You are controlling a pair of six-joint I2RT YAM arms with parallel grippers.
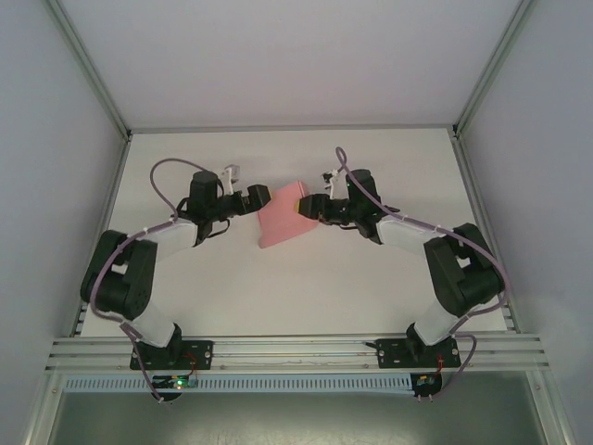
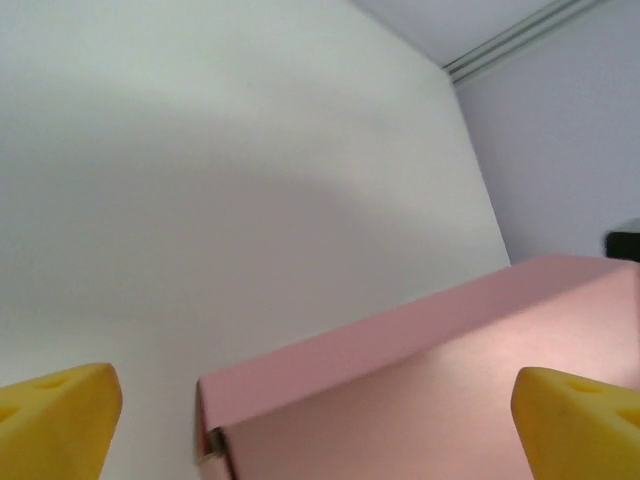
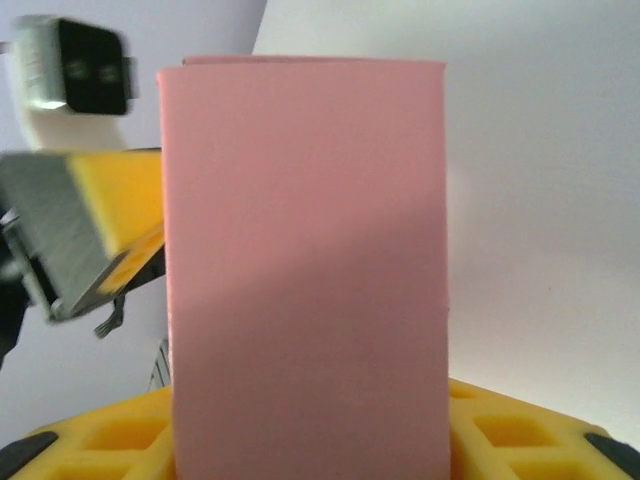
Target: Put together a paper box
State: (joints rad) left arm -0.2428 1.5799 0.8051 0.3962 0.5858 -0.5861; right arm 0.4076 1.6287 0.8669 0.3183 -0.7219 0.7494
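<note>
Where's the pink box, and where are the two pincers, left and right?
paper box (image 1: 281, 221), overhead view, middle of its pink face.
left pincer (image 1: 260, 197), overhead view, between its fingertips, at the box's left edge.
right pincer (image 1: 304, 207), overhead view, between its fingertips, at the box's right edge.

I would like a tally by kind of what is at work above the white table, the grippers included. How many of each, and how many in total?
pink paper box: 1
grippers: 2 (left gripper, right gripper)
Total: 3
</note>
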